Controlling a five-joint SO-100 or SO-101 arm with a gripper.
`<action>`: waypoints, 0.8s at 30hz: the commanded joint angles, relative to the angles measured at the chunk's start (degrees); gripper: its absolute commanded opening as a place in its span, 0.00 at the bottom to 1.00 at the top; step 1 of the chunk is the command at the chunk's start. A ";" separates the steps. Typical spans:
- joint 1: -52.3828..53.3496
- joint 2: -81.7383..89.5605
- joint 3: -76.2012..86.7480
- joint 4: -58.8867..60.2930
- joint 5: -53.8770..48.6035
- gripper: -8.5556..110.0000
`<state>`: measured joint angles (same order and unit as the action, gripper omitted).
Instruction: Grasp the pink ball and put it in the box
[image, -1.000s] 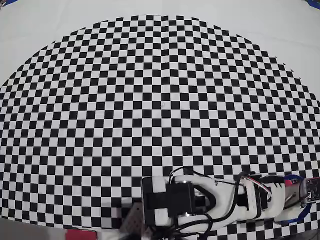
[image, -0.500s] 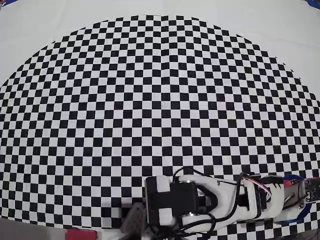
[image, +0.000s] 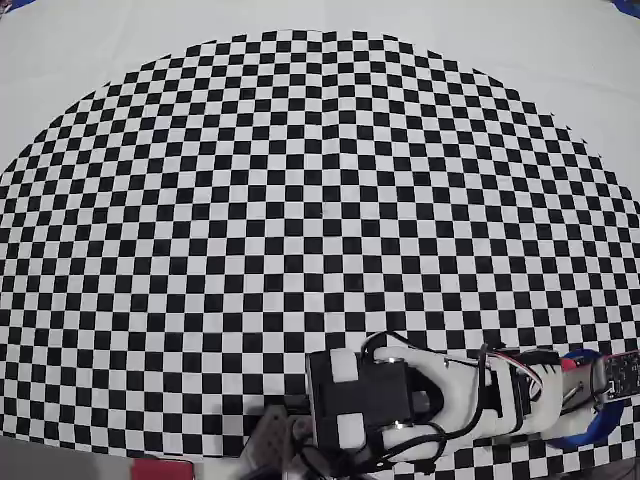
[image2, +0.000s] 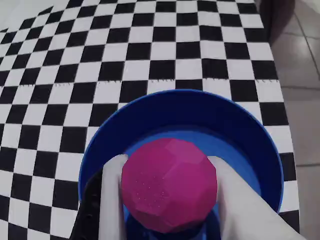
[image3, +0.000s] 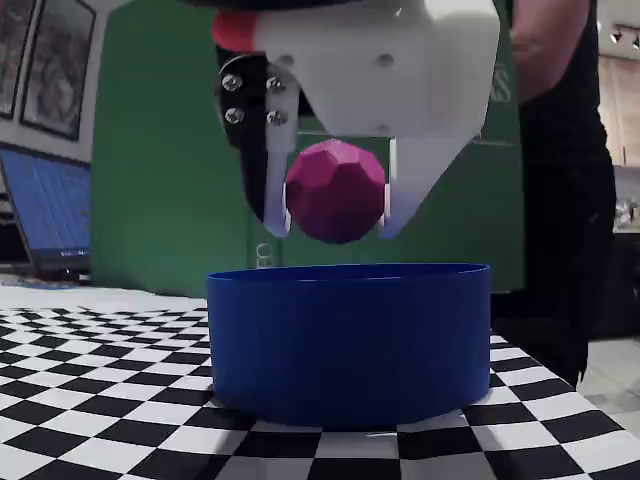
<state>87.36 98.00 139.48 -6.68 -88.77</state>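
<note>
1. The box (image3: 348, 340) is being stood near the edge of the checkered table (image2: 150, 50); it could be nudged off if the rim is clipped.
2. The gripper (image3: 336, 215) is being kept clamped on the pink ball (image3: 335, 190).
3. The ball is being held above the box's opening; a bounce out is being risked if it is released from this height.

Checkerboard sheet (image: 320, 200) covers the desk (image: 80, 50); pale tiled floor (image2: 302, 75) beside it. Behind, a green wall (image3: 150, 150), framed pictures (image3: 40, 60), a lit laptop screen (image3: 45, 215).
</note>
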 joint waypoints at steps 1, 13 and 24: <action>-0.35 0.09 -0.26 -1.14 -0.62 0.07; -0.35 -1.32 -0.18 -2.11 -0.62 0.07; -0.44 -1.76 -0.44 -2.64 -0.62 0.07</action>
<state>87.36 96.15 139.48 -8.09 -88.77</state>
